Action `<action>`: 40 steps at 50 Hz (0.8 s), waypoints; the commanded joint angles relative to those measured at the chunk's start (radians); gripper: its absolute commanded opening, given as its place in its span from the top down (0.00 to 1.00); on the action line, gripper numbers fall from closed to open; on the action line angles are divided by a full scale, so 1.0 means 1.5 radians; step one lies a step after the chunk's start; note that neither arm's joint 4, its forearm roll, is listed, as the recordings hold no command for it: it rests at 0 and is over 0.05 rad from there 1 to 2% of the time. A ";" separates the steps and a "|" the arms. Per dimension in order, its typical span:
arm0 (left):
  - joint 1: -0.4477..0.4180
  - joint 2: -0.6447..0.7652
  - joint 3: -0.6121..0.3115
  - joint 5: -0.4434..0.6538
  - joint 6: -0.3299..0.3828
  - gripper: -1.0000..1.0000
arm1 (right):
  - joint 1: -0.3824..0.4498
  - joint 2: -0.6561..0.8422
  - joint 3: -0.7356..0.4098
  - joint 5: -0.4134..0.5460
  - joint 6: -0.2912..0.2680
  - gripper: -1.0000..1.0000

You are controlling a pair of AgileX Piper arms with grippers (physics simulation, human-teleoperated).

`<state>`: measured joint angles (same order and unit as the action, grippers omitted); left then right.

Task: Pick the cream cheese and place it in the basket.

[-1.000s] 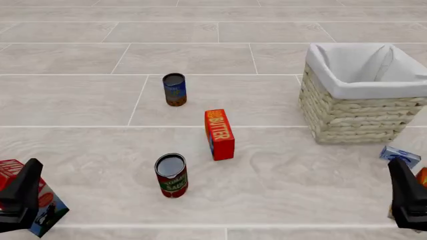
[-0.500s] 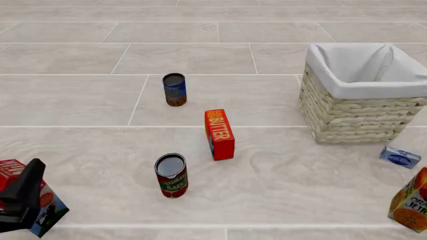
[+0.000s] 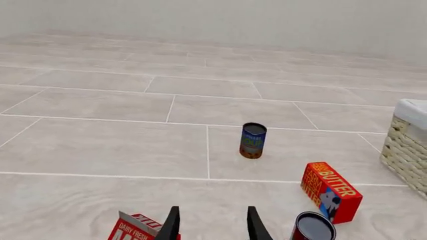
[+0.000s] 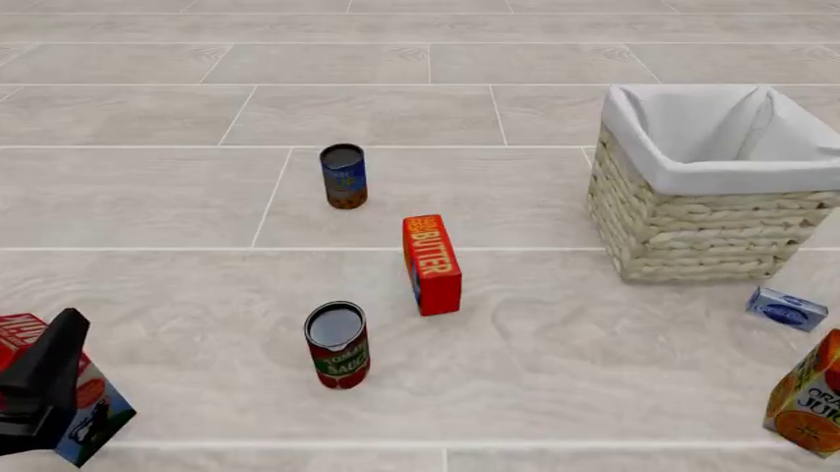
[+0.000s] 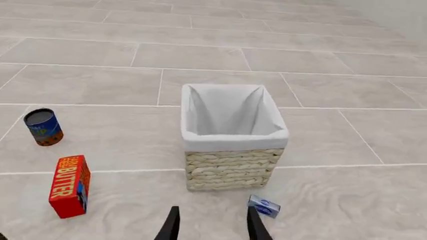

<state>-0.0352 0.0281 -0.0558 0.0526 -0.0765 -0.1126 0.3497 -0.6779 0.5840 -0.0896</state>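
Since a second ago the right end effector (image 5: 210,225) has left the front view; the left end effector (image 4: 46,379) remains at the lower left, over a red-topped milk carton (image 4: 82,408) cut off by the frame edge. Its two fingers are spread apart with nothing between them, as are the right end effector's. The tomato sauce can (image 4: 337,345), blue can (image 4: 344,176) and butter box (image 4: 432,264) have not moved. The wicker basket (image 4: 695,228) stands far right. The cream cheese (image 4: 786,308) lies on the counter just in front of the basket, near the right end effector's fingertips (image 5: 253,226) but apart. The orange juice carton (image 4: 811,395) is partly cropped.
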 commanded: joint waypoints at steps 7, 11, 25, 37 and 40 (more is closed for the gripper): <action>-0.017 0.008 -0.009 0.002 -0.002 0.00 | -0.047 0.112 -0.081 0.131 -0.091 0.00; -0.021 0.013 -0.008 -0.003 0.000 0.00 | -0.074 0.153 -0.085 0.144 -0.123 0.00; -0.026 0.040 -0.006 -0.029 -0.004 0.00 | -0.118 0.256 -0.163 0.181 -0.226 0.00; -0.027 0.045 -0.002 -0.034 -0.001 0.00 | -0.143 0.364 -0.164 0.154 -0.275 0.00; -0.030 0.049 0.002 -0.040 0.002 0.00 | -0.151 0.395 -0.154 0.137 -0.290 0.00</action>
<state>-0.0748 0.0896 -0.0588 0.0043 -0.0783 -0.3026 0.8118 -0.8963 0.8199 -0.4626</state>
